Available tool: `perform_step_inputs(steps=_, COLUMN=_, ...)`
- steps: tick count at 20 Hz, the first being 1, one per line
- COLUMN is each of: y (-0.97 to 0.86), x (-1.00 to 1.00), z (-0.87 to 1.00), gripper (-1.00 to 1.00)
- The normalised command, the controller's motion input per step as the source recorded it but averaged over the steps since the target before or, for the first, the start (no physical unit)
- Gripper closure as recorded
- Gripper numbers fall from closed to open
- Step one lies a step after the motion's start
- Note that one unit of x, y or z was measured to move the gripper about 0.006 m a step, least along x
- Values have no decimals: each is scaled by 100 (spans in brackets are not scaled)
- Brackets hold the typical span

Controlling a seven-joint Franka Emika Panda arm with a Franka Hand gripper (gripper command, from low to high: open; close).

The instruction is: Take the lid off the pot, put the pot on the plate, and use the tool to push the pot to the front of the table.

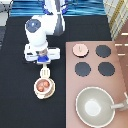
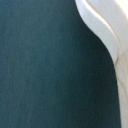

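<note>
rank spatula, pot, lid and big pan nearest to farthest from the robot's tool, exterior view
From the tool, at the exterior view's left:
1. spatula, right at it, just toward the bottom.
2. pot, further toward the bottom.
3. lid, off to the right.
4. pan, bottom right.

The gripper (image 1: 43, 59) hangs over the counter (image 1: 20, 100) toward the exterior view's left, holding the tool (image 1: 45, 71). The tool hangs from it, its lower end touching the pot (image 1: 43, 86). The pot sits on the plate (image 1: 44, 94) — both below the gripper. To the exterior view's right lies the stove panel (image 1: 120, 80); the lid (image 1: 79, 49) rests on its upper left burner spot, and the large pan (image 1: 94, 106) sits at its lower part — well apart from the pot.
</note>
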Motion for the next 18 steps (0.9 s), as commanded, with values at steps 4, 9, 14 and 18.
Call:
perform_step_inputs(steps=4, y=0, x=100, z=29, gripper=100)
perform_step_inputs(steps=9, y=0, x=100, z=28, gripper=100)
perform_step_inputs(steps=14, y=0, x=100, z=21, gripper=100)
perform_step_inputs(steps=18, y=-1, x=100, z=16, gripper=100)
